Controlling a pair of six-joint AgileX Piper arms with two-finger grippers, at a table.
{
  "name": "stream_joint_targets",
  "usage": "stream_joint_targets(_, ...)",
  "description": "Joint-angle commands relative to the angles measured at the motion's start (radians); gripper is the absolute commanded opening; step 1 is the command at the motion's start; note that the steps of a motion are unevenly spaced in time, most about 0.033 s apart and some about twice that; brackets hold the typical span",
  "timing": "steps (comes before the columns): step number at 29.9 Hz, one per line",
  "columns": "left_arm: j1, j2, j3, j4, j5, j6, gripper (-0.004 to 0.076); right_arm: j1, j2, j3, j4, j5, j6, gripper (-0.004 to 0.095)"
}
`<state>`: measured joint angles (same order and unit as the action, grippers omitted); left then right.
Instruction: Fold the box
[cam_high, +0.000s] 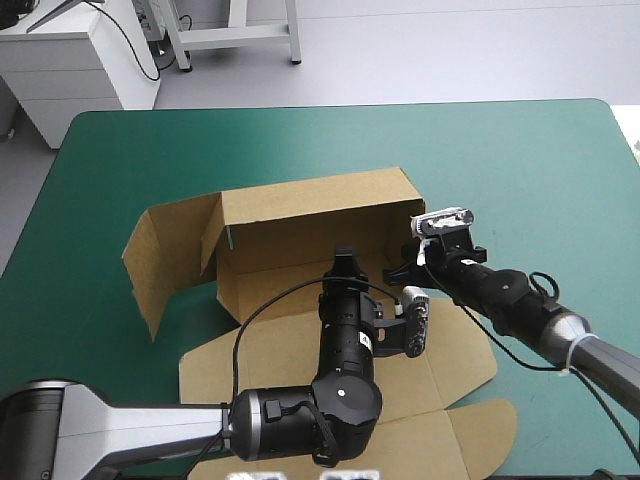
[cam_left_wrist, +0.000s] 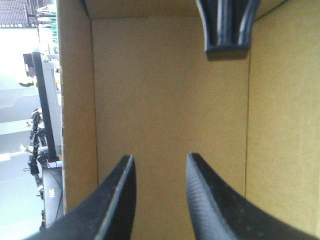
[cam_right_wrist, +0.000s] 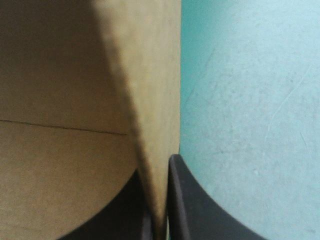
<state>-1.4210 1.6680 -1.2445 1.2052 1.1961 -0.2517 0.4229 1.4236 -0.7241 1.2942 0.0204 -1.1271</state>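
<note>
The brown box (cam_high: 300, 215) stands in the middle of the teal-green cover, its long back wall raised and its front flaps lying flat. My left gripper (cam_high: 345, 262) reaches into the box from the front. In the left wrist view its gripper (cam_left_wrist: 160, 157) is open, and only the box's back wall shows between the black fingers. My right gripper (cam_high: 410, 255) is at the box's right end. In the right wrist view that gripper (cam_right_wrist: 156, 167) is shut on the upright right side wall (cam_right_wrist: 145, 75), board between its fingers.
A side panel (cam_high: 165, 260) stands loosely open at the box's left end. Flat flaps (cam_high: 440, 430) spread toward the table's front edge. Bare teal-green cover (cam_high: 520, 170) lies beyond and to the right of the box. The right gripper's finger (cam_left_wrist: 227, 25) shows ahead of the left gripper.
</note>
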Motion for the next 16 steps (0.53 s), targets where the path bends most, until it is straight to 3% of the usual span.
stream_joint_targets(1, -0.007, -0.042, -0.028, 0.098, 0.083, -0.015, 0.0242, -0.009, 0.055, -0.053, 0.005, 0.023, 0.011, -0.0016)
stream_joint_targets(5, -0.005, -0.042, -0.03, 0.124, 0.087, 0.004, 0.0205, -0.009, 0.084, -0.074, 0.005, 0.062, 0.026, -0.0016)
stream_joint_targets(8, 0.017, -0.042, -0.051, 0.077, 0.062, 0.022, -0.0003, -0.009, 0.086, -0.076, 0.002, 0.082, 0.025, -0.0016)
stream_joint_targets(12, 0.102, -0.062, -0.127, -0.178, -0.028, 0.142, 0.0002, -0.011, 0.086, -0.076, 0.0, 0.11, 0.028, -0.0016)
stream_joint_targets(16, 0.244, -0.098, -0.229, -0.458, -0.101, 0.279, -0.0008, -0.064, 0.086, -0.079, -0.009, 0.206, 0.03, -0.0016)
